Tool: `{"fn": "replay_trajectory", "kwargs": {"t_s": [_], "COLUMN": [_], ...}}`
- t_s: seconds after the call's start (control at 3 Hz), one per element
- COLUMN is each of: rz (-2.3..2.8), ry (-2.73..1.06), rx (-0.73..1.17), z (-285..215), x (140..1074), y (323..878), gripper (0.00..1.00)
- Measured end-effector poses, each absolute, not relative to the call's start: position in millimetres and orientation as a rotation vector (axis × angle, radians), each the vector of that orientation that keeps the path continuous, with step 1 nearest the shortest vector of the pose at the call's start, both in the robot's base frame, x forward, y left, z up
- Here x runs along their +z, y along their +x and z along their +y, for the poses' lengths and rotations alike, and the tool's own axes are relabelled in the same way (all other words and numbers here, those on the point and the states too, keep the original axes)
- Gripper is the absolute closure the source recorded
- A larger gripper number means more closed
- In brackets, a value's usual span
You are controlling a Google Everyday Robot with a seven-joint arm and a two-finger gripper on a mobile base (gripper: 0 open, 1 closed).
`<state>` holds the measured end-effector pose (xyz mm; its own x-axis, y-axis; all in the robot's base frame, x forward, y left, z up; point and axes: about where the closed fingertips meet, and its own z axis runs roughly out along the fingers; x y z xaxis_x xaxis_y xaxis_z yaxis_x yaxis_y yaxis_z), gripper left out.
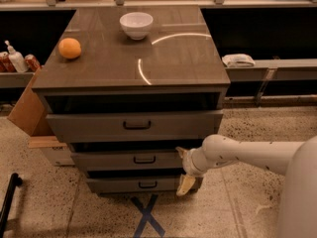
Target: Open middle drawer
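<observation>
The middle drawer (pixel 114 160) is a shallow grey-brown front with a small black bar handle (pixel 144 159), between a taller drawer (pixel 89 127) above and a narrower one (pixel 119 185) below. All three fronts stand slightly out from the cabinet. My gripper (pixel 183 168) is on a white arm that reaches in from the right. It is at the right end of the middle drawer's front, well right of the handle. It is open and empty, with one cream finger (pixel 181 152) at the drawer's level and the other finger (pixel 186 184) down by the bottom drawer.
An orange (pixel 70 48) and a white bowl (pixel 136 25) sit on the cabinet top (pixel 173 63). A cardboard box (pixel 27 108) leans at the cabinet's left. Bottles (pixel 15 58) stand on the left shelf and a white cloth (pixel 238 60) lies on the right shelf. A blue tape X (pixel 147 216) marks the floor.
</observation>
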<state>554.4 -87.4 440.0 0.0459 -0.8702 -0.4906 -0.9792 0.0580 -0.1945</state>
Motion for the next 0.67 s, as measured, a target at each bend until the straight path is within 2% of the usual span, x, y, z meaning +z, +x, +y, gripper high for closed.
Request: {"fn": "replay_trajectory", "kwargs": {"t_s": [0.33,0.67], "rz": [1.848,1.848], "ry": [-1.838,-1.838], "rx": [0.312,0.312], "z": [-77.0,-77.0], "x": [412.4,412.4], "y": [582.8,582.8], "gripper": [0.00,0.00]}}
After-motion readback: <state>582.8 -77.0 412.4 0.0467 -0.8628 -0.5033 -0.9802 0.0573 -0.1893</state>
